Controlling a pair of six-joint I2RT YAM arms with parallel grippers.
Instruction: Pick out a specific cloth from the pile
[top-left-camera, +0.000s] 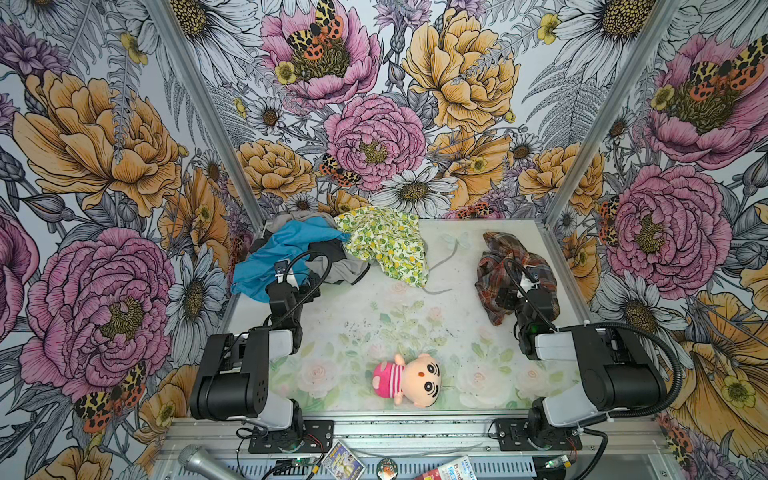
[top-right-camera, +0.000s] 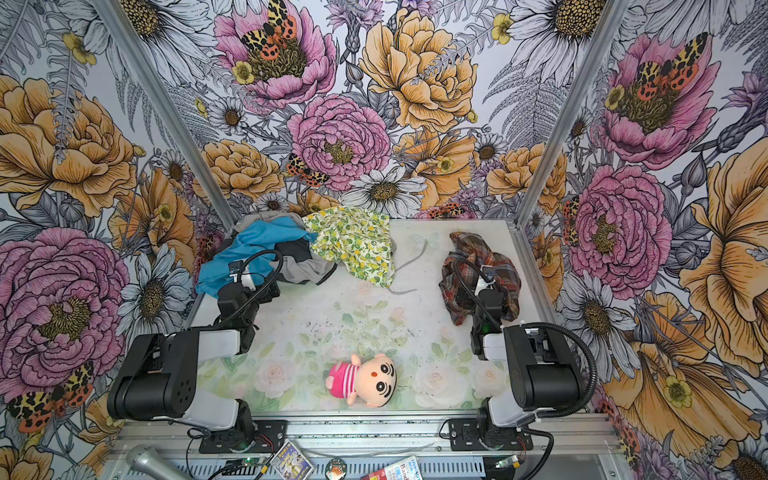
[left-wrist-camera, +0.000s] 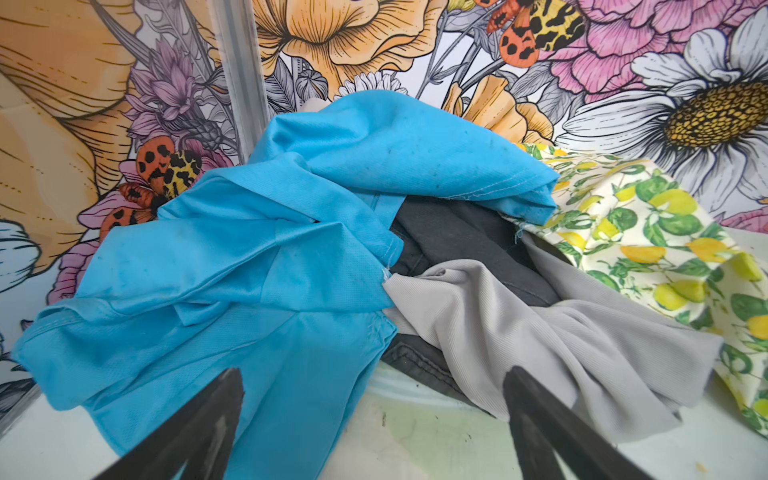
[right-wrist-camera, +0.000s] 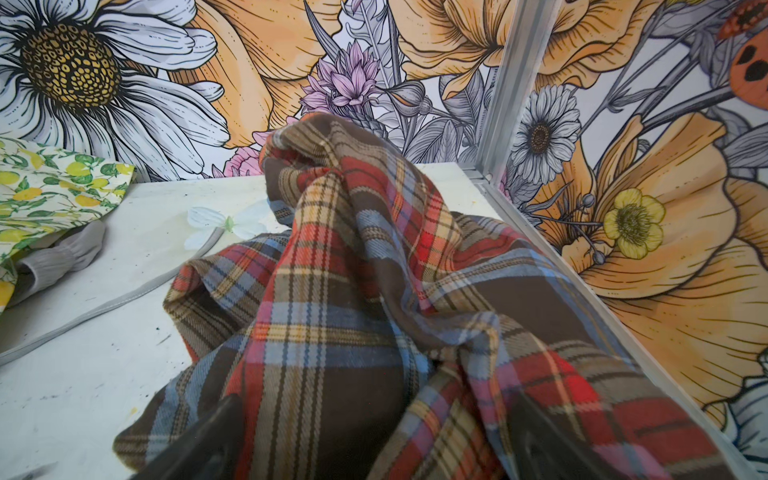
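In both top views I see the cloth (top-left-camera: 496, 266) crumpled right of the frame's middle, well apart from the pile (top-left-camera: 291, 245) left of the middle. In the left wrist view my left gripper (left-wrist-camera: 370, 419) is spread wide and holds nothing, near the pile's blue piece (left-wrist-camera: 249, 249) and grey piece (left-wrist-camera: 519, 324). In the right wrist view my right gripper (right-wrist-camera: 370, 440) is spread wide over the cloth (right-wrist-camera: 374, 270). I cannot tell if it touches.
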